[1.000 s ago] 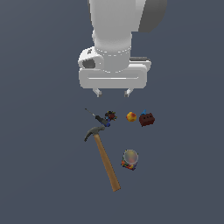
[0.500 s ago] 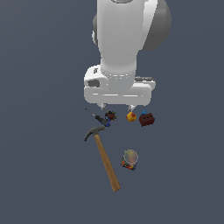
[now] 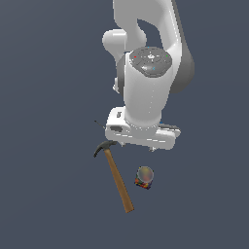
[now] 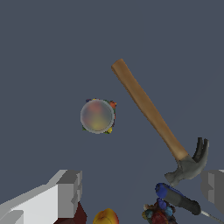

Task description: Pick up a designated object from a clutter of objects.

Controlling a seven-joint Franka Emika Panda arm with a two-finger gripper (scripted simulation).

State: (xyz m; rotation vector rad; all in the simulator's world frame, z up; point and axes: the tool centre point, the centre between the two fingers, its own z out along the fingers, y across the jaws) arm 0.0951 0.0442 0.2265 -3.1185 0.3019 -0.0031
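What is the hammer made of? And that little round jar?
The hammer looks like it has a brown, matte wooden handle and a dark grey metal head with a dull sheen. The jar seems to be clear plastic or glass, since coloured bits show at its edge; its pale grey lid looks smooth.

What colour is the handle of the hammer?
The hammer handle is light brown wood; the wrist view shows it best.

Counter (image 3: 44,194): flat dark grey-blue, edges out of view. On it: claw hammer (image 4: 153,118), wooden handle; multicoloured jar (image 4: 98,115), pale lid, apart from hammer; blue-handled screwdriver (image 4: 177,199) by hammer head; dark toy (image 4: 158,213); orange ball (image 4: 105,216); red-brown brick (image 4: 78,215), partly hidden.
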